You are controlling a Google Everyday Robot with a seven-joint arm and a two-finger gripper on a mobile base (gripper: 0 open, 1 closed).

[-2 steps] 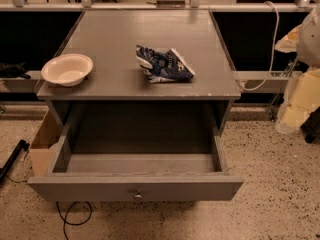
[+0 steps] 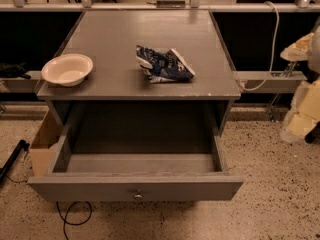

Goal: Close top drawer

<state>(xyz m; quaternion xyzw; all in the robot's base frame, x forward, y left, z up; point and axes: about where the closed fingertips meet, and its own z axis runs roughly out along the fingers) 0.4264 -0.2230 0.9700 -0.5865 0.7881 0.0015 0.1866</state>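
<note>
The top drawer (image 2: 135, 188) of the grey cabinet is pulled far out toward the camera. Its flat front panel has one small round metal knob (image 2: 138, 195) at the centre. The deep grey box (image 2: 140, 163) is empty inside. My gripper (image 2: 302, 106) is at the right edge of the camera view, seen only as cream-coloured arm parts. It is well to the right of the drawer, apart from it and above the floor.
On the cabinet top (image 2: 125, 44) are a white bowl (image 2: 67, 69) at the left and a crumpled blue snack bag (image 2: 162, 64) in the middle. A cardboard box (image 2: 42, 144) stands left of the drawer. A black cable (image 2: 70, 219) lies on the speckled floor. A white cable (image 2: 272, 44) hangs at the right.
The drawer stays open by the same amount. The cream arm parts at the right edge have shifted slightly.
</note>
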